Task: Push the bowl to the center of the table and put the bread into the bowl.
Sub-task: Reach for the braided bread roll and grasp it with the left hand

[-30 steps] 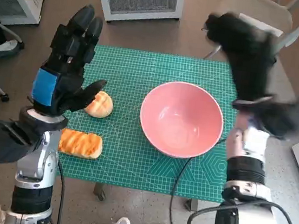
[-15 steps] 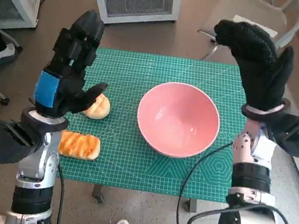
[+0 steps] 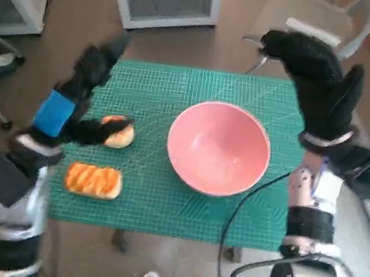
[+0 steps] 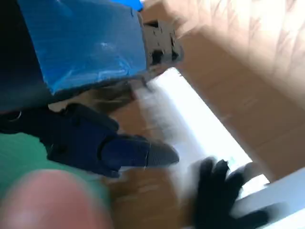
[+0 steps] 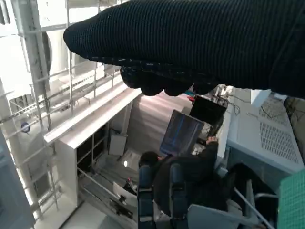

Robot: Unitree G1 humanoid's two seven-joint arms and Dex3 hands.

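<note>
**Pink bowl mid-mat, both breads still outside it**

Pink and empty, the bowl (image 3: 218, 147) sits on the green cutting mat (image 3: 163, 203), slightly toward the robot's right of the mat's middle. A round bread roll (image 3: 119, 134) lies to its left, and a longer glazed bread (image 3: 93, 180) lies nearer the robot at the mat's left edge. The left hand (image 3: 75, 101) hangs over the roll, motion-blurred, fingers spread; its thumb is well above the roll. The right hand (image 3: 317, 77) is raised above the far right corner, fingers loosely curled, holding nothing.
</note>
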